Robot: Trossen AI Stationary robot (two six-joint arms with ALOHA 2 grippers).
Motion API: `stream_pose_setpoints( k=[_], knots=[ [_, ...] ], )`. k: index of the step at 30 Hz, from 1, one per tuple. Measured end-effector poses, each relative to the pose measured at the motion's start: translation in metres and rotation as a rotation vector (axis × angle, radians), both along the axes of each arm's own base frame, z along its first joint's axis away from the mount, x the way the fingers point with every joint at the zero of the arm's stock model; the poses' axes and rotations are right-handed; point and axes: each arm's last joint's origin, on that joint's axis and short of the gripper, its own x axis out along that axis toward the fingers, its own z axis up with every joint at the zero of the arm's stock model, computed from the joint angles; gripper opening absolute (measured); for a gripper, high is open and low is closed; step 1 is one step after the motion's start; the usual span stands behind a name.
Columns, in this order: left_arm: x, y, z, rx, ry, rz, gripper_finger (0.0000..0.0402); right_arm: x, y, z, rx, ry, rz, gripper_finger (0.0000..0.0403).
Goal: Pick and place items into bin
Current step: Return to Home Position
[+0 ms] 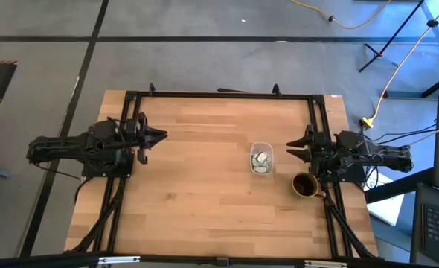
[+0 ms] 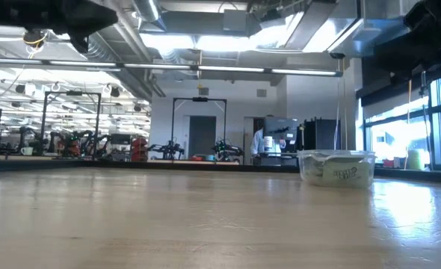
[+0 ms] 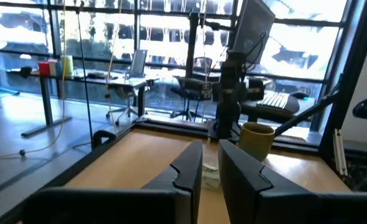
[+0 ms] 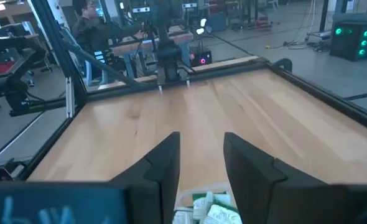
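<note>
Over on the left, the left gripper (image 1: 162, 136) is hovering at its edge of the table (image 1: 204, 208), jaws slightly apart and carrying nothing. Moving across, no loose packets are showing on the wood. Right of centre, the one clear bin (image 1: 253, 152) is standing upright, holding a heap of green-and-white packets (image 4: 211, 210) too jumbled to count. One brown mug (image 1: 304, 184) is sitting near it. The right gripper (image 1: 291, 148) is hanging near the bin, jaws apart and empty. The sorting is looking finished, with only the parking of the two arms left to do.
</note>
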Motion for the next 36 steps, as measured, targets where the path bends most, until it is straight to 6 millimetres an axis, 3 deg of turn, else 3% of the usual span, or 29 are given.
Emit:
stream_pose_setpoints(
  k=[18,36],
  knots=[
    [-0.011,0.000,-0.055,-0.023,-0.064,0.008,0.0052,0.013,0.000,-0.032,0.026,-0.062,0.001,0.0127],
    [-0.008,0.001,-0.070,-0.032,0.025,0.040,0.0050,0.016,0.000,-0.038,-0.122,-0.092,0.007,0.0127]
  ],
)
